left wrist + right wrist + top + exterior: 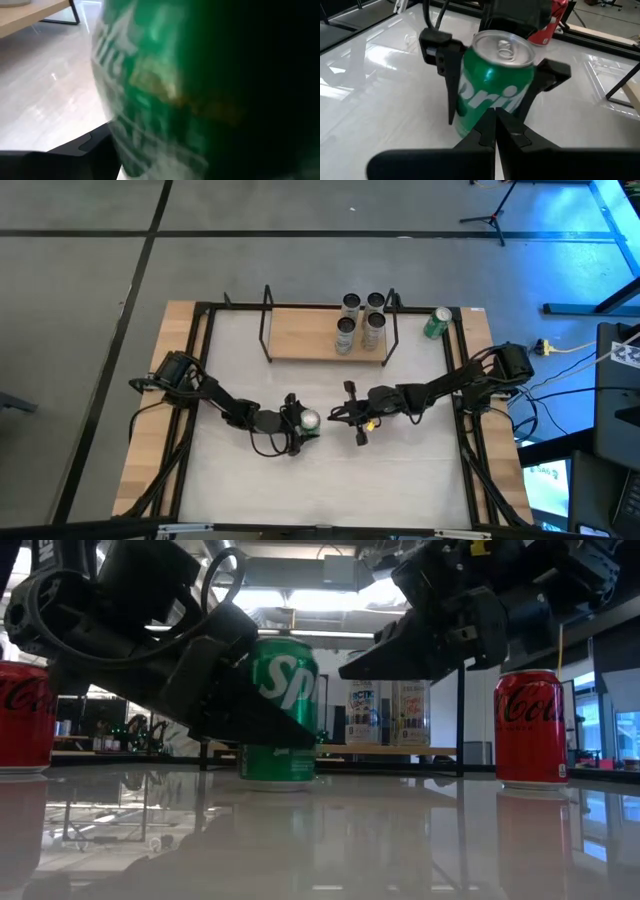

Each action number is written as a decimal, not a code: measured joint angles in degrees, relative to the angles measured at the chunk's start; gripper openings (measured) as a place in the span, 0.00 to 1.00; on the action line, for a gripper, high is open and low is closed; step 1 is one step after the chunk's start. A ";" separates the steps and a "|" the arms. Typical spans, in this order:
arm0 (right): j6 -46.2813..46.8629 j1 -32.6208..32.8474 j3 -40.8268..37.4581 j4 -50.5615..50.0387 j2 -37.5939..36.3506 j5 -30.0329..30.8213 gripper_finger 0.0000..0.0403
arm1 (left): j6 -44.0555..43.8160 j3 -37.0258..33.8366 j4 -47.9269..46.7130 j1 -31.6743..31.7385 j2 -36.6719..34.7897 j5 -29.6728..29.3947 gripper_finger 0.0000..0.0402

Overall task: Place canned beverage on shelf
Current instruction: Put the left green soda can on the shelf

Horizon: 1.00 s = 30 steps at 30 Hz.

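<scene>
Green can [495, 85], left end effector [495, 95] astride

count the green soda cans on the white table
2. One green aluminium soda can stands upright at the left gripper, mid-table; the other green can lies beside the light-wood shelf's right end. None seems hidden.

green can [492, 90] upright, left gripper [495, 100] jaws straddling it
</scene>
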 joint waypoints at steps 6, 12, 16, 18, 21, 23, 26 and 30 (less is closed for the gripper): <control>0.00 -0.02 0.00 -0.33 0.00 0.01 0.01 | -0.35 0.00 -0.11 0.00 0.02 -0.90 0.82; 0.00 -0.01 0.00 -0.99 0.00 0.01 0.01 | -0.20 -0.02 -2.93 -0.77 -2.56 0.59 0.82; 0.00 0.00 0.00 -1.16 0.00 0.01 0.01 | -0.11 0.00 -7.54 -0.81 -6.97 1.43 0.82; 0.02 0.00 0.00 -1.21 0.00 0.01 0.01 | -0.06 0.00 -11.05 -0.81 -9.42 1.59 0.82; 0.02 0.00 0.00 -1.21 0.00 0.01 0.01 | -0.19 -0.02 -16.60 -0.81 -13.24 1.66 0.82; 0.02 0.00 0.00 -1.23 0.00 0.01 0.01 | -0.25 -0.03 -19.45 -0.93 -15.89 1.65 0.82; 0.08 0.00 0.00 -1.23 0.00 0.01 0.01 | -0.31 -0.04 -23.13 -1.18 -19.72 1.65 0.82; 0.18 0.00 -0.02 -1.21 0.00 0.01 0.01 | -1.07 -0.02 -30.10 -1.99 -23.92 -0.45 0.82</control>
